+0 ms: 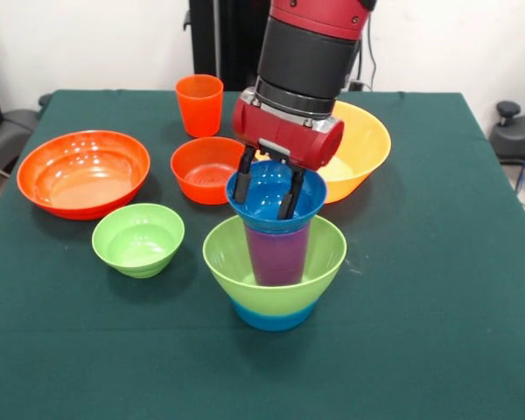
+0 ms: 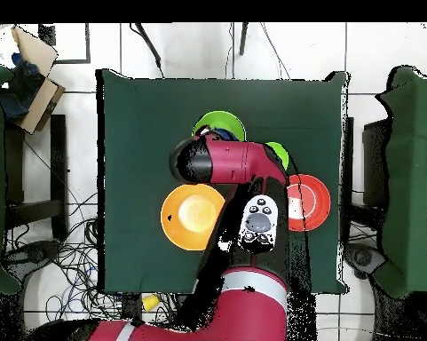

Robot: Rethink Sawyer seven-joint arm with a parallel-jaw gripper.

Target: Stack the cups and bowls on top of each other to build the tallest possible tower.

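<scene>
Green table (image 1: 437, 289), claw (image 1: 269, 188) inside dark blue bowl (image 1: 254, 206)

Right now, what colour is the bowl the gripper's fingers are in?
Dark blue bowl, atop the purple cup; front view shows it best.

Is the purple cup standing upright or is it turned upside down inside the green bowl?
Upright. The purple cup is wider at the top than at the bottom, standing in the green bowl with the dark blue bowl on it.
</scene>
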